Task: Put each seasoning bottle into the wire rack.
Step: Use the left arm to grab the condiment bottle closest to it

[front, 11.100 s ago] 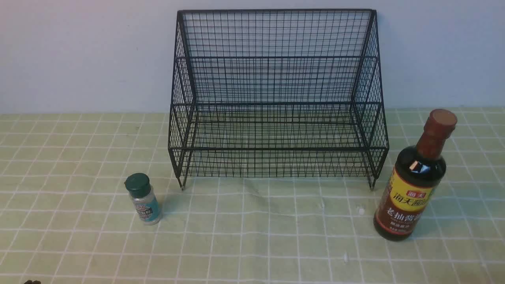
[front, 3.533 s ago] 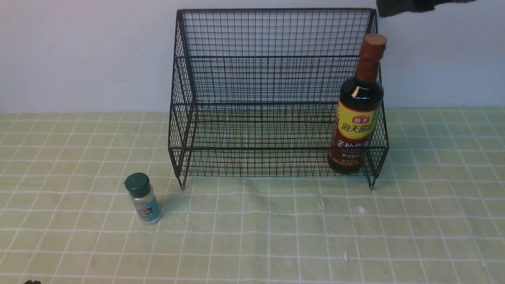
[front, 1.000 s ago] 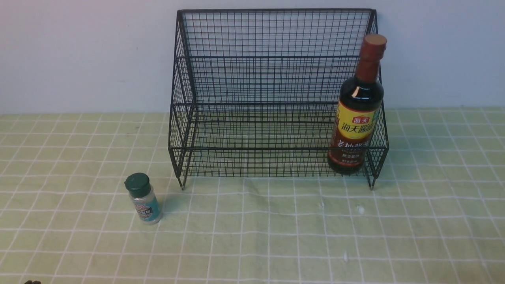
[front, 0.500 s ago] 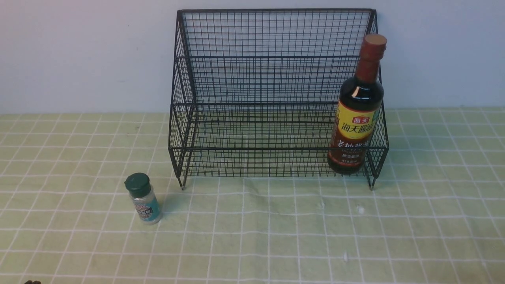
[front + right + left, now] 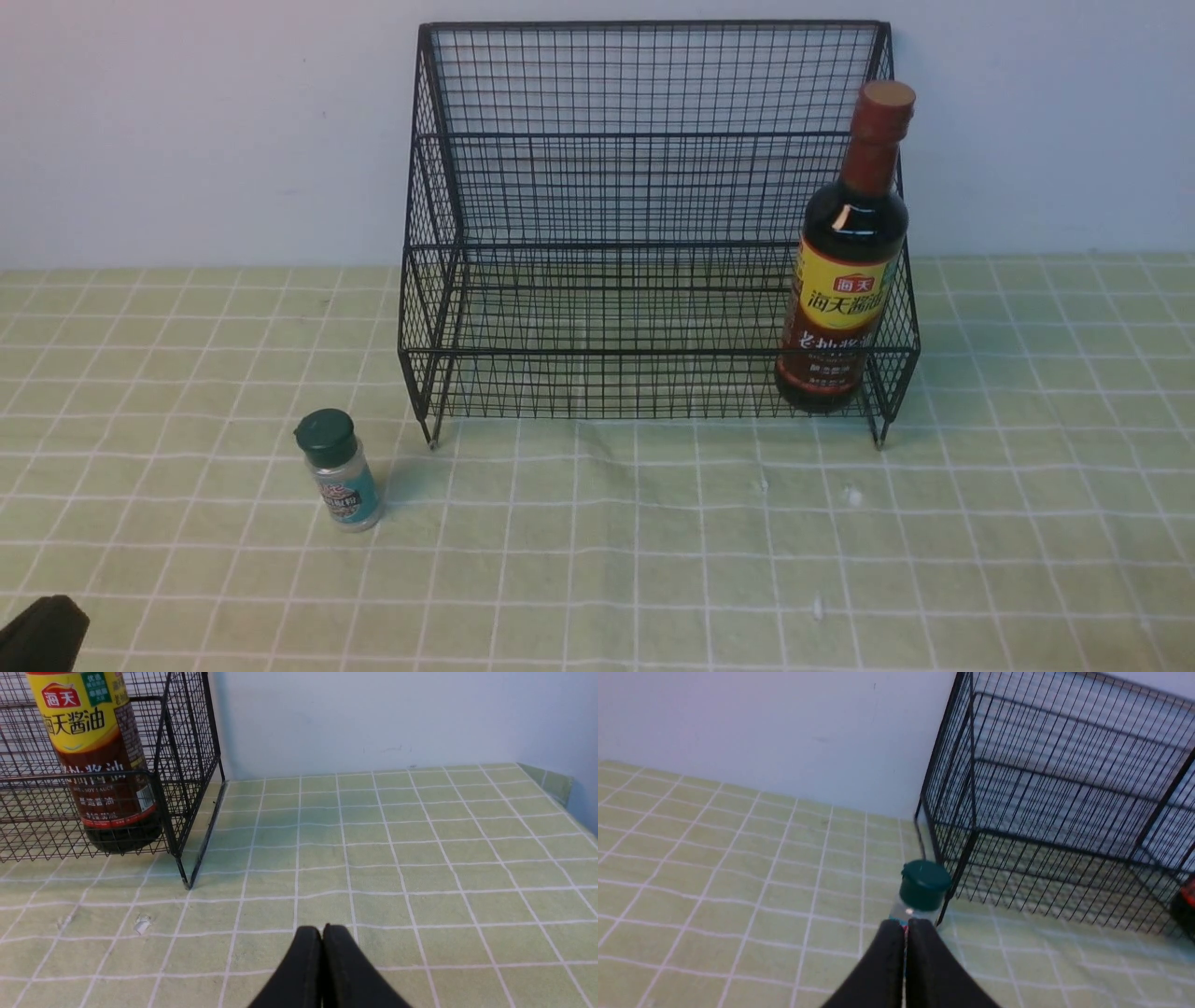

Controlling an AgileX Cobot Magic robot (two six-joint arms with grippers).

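The tall dark soy-sauce bottle (image 5: 845,280) with brown-red cap stands upright inside the black wire rack (image 5: 653,243) at its right end; it also shows in the right wrist view (image 5: 100,765). The small clear shaker (image 5: 338,471) with dark green cap stands on the cloth in front of the rack's left foot; it also shows in the left wrist view (image 5: 920,896). My left gripper (image 5: 905,924) is shut and empty, short of the shaker, and its tip shows at the front view's lower left corner (image 5: 42,635). My right gripper (image 5: 322,931) is shut and empty above the cloth, right of the rack.
A green cloth (image 5: 653,560) with a white grid covers the table. A pale wall stands right behind the rack. The table's right edge (image 5: 560,788) shows in the right wrist view. Small white specks (image 5: 854,497) lie on the cloth in front of the rack.
My left gripper has risen into the front view's lower left corner. The bottles and the rack have not moved in the last second.
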